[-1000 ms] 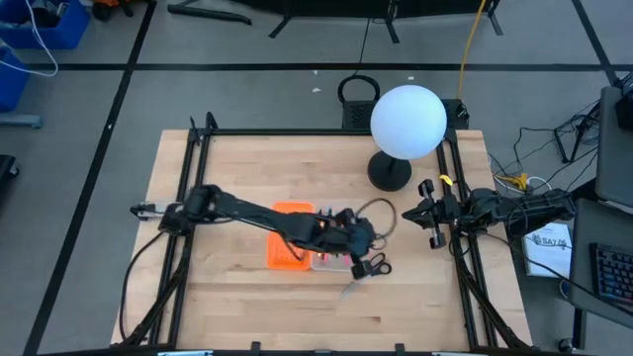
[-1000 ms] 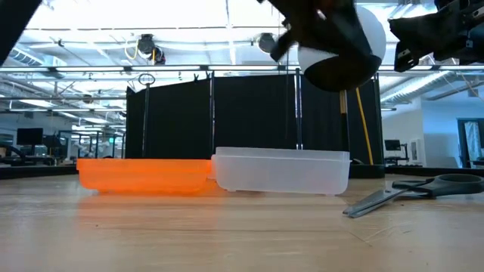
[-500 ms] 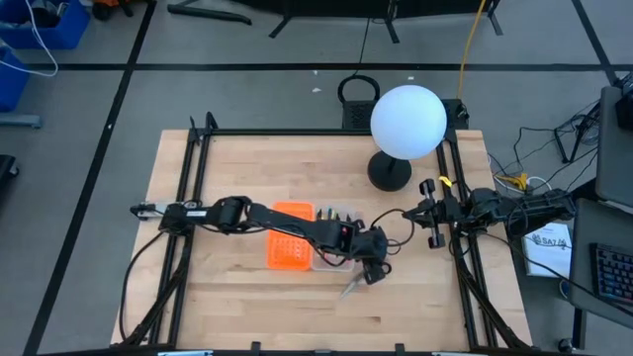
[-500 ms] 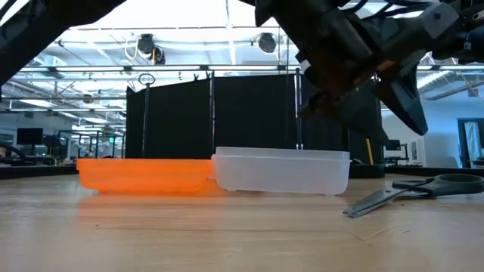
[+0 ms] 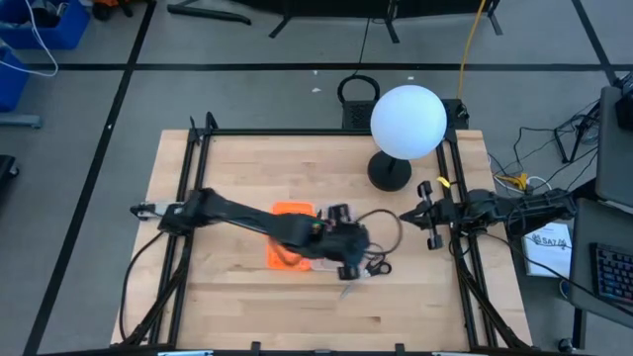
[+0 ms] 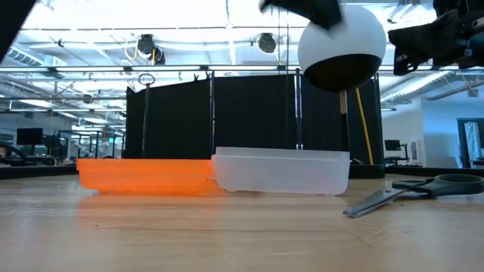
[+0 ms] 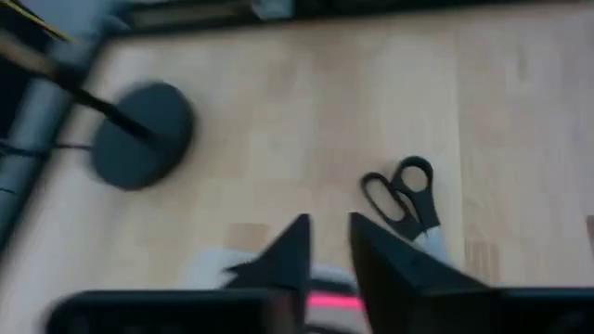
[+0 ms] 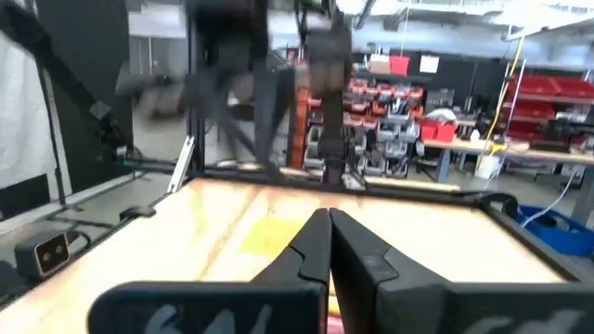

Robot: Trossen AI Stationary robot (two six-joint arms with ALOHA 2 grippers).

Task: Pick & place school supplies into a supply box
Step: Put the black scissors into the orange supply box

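Observation:
The scissors [image 5: 368, 267] with black handles lie flat on the wood right of the supply box, and also show in the low view [image 6: 412, 193] and the left wrist view [image 7: 404, 190]. The supply box's clear tray [image 6: 281, 172] and orange lid [image 6: 144, 175] rest side by side on the table. My left arm covers most of the tray from above, so its contents are hidden. My left gripper [image 7: 329, 223] hovers open above the tray's near right corner, short of the scissors. My right gripper [image 8: 325, 218] waits shut at the table's right edge [image 5: 420, 213].
A lamp with a white globe [image 5: 407, 121] stands on a dark round base [image 5: 389, 173] at the far right of the table; the base also shows in the left wrist view [image 7: 139, 134]. Black frame rails run along the left and right edges. Bare wood lies near the table's front.
My left gripper dipped down toward the scissors and reached right, then rose again and drew back toward the supply box. The scissors and the box have stayed where they were.

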